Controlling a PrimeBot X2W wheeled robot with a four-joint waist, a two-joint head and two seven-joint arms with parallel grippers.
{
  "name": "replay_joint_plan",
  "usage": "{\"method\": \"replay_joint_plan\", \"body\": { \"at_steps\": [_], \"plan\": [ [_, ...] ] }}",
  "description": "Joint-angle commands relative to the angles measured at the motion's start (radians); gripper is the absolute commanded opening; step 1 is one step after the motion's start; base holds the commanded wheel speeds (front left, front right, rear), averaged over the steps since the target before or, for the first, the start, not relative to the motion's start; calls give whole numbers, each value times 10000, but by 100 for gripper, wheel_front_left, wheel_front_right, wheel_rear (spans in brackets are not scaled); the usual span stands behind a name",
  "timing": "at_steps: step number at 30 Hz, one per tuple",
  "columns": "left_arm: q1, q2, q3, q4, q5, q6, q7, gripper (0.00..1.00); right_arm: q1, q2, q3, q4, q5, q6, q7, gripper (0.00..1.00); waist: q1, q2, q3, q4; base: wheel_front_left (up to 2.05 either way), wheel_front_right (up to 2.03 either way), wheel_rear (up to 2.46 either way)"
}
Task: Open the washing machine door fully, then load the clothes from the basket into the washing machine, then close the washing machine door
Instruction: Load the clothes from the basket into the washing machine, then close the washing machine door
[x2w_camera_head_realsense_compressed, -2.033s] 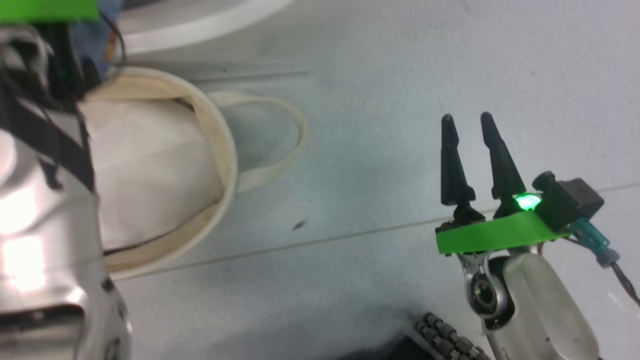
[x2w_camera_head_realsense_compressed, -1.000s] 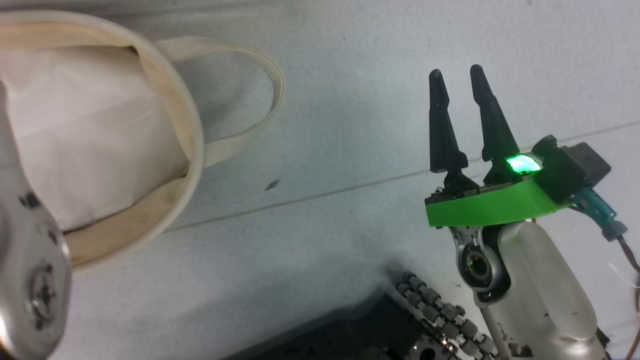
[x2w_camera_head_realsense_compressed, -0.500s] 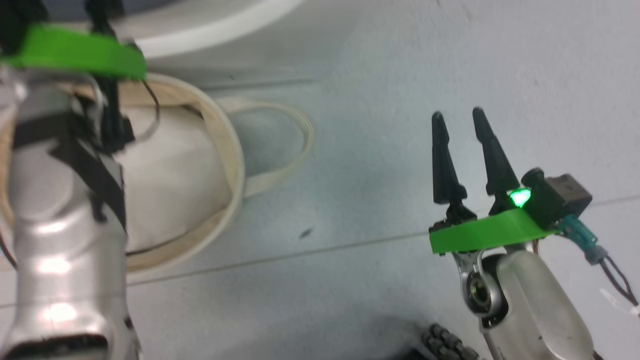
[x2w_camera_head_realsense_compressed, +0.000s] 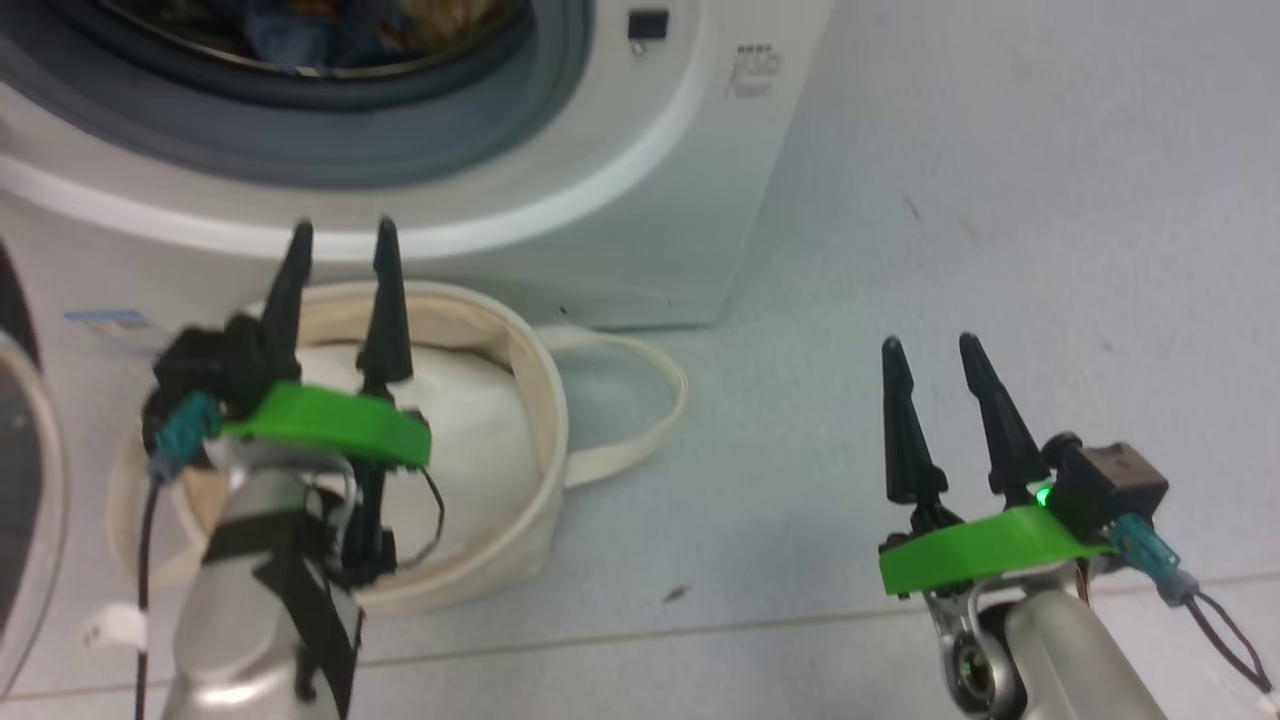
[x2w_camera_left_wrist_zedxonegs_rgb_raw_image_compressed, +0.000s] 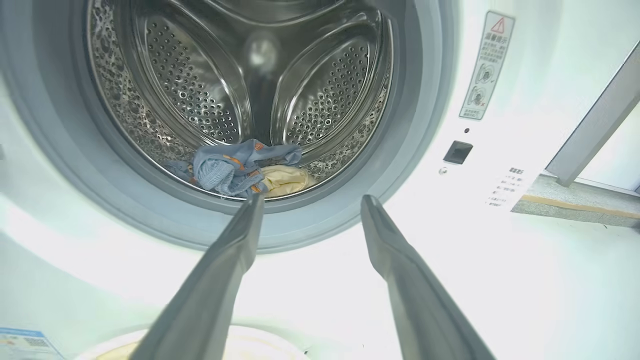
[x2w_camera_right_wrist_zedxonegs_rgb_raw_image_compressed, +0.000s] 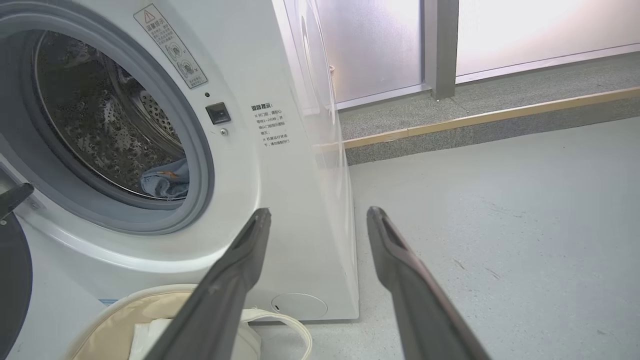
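Since blue printed clothes (x2w_camera_left_wrist_zedxonegs_rgb_raw_image_compressed: 235, 167) are lying in the white front-load washer (x2w_camera_head_realsense_compressed: 700, 150), L gripper (x2w_camera_head_realsense_compressed: 342, 230) & R gripper (x2w_camera_head_realsense_compressed: 930, 345) are hovering spread, empty; prob. L should be pushing the black-rimmed round door (x2w_camera_right_wrist_zedxonegs_rgb_raw_image_compressed: 11, 285) shut by its rim.

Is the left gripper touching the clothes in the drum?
Apart. Head view: the left gripper ends at the white rim of the washing machine; the grey gasket lies between it and the clothes.

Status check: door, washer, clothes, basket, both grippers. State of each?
Door: open.
Washer: drum exposed.
Clothes: lying in the drum.
Basket: upright, white padding inside, no clothes visible.
Left gripper: open, empty, above the basket.
Right gripper: open, empty, over the floor.
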Motion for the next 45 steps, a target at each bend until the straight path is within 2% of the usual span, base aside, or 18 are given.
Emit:
{"method": "replay_joint_plan", "body": {
  "at_steps": [1, 11, 17, 21, 26, 45],
  "plan": [
    [234, 201, 105, -549, -149, 137, -45, 100, 173, -12, 140, -247, -61, 75, -49, 100, 3, -1, -686, 298, 0, 0, 0],
    [2594, 200, -711, -1784, -857, 777, -45, 100, 1050, -12, -169, -122, -2, 75, -49, 100, 3, -1, -2021, 546, 0, 0, 0],
    [3548, 199, -668, -2289, -1337, 1147, -45, 100, 1349, -12, -203, -83, -8, 75, -49, 100, 3, -1, -2516, 598, 0, 0, 0],
    [4031, 199, -766, -2413, -1216, 1370, -45, 100, 1559, -12, -267, -25, -33, 75, -49, 100, 3, -1, -2862, 683, 0, 0, 0],
    [4101, 199, -1018, -2531, -811, 1528, -45, 100, 1595, -12, -251, -25, -77, 75, -49, 100, 3, -1, -2926, 762, 0, 0, 0],
    [4181, 199, -1297, -2518, -784, 1729, -45, 100, 1637, -12, -157, -3, -57, 75, -49, 100, 3, -1, -2896, 785, 0, 0, 0]
  ]
}}
